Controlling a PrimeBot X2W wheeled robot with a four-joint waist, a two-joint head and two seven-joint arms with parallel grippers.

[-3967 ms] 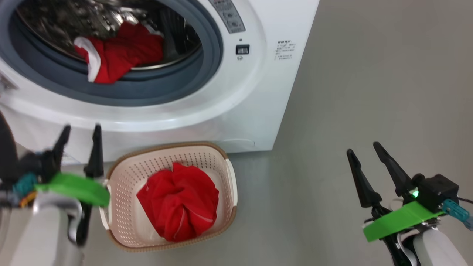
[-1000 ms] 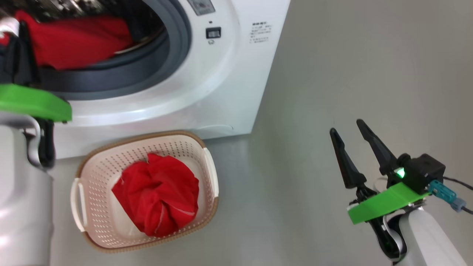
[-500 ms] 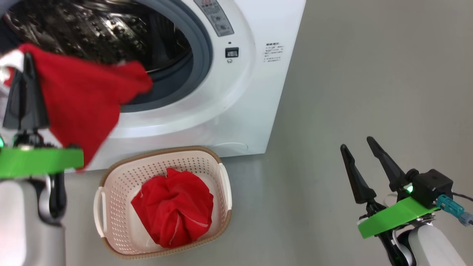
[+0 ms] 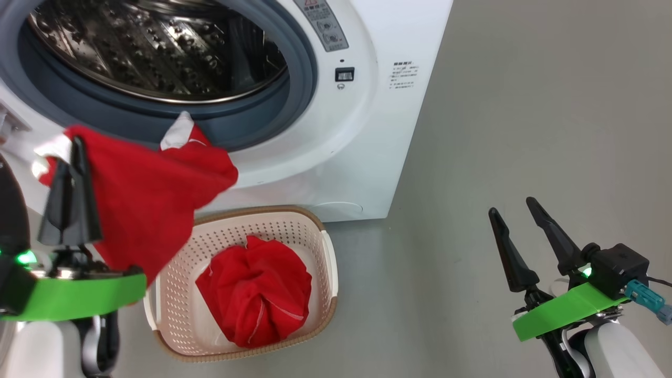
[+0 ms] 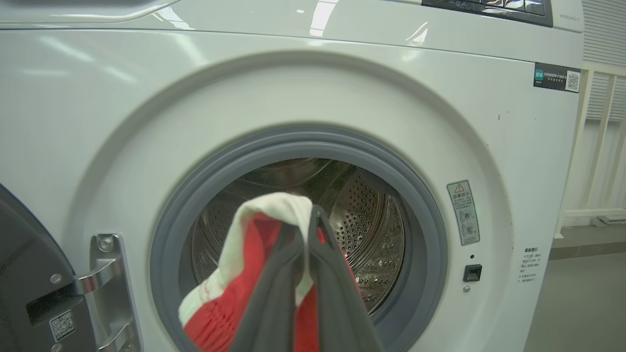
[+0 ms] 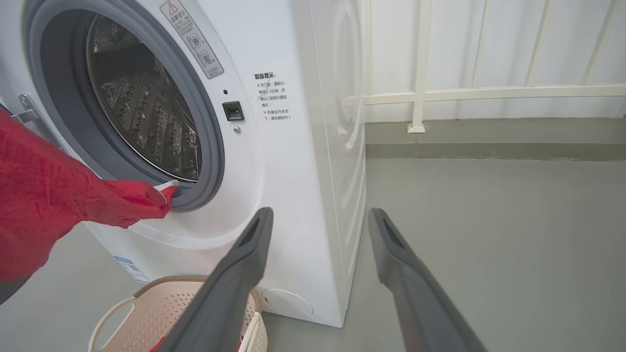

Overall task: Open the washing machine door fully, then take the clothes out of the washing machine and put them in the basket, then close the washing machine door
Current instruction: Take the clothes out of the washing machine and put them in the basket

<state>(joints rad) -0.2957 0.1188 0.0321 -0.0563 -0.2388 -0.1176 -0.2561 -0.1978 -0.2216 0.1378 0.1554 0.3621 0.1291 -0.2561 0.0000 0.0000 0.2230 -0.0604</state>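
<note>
The garment in my left pincer hides the basket's left corner. The wrist view's edge cuts off the door. I cannot read the washer's small print.

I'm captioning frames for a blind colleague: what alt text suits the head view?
The left end effector, shut on a red garment, holds it in front of the open washing machine, with a cream basket below holding a second red garment. The right end effector hangs open over the grey floor.
</note>
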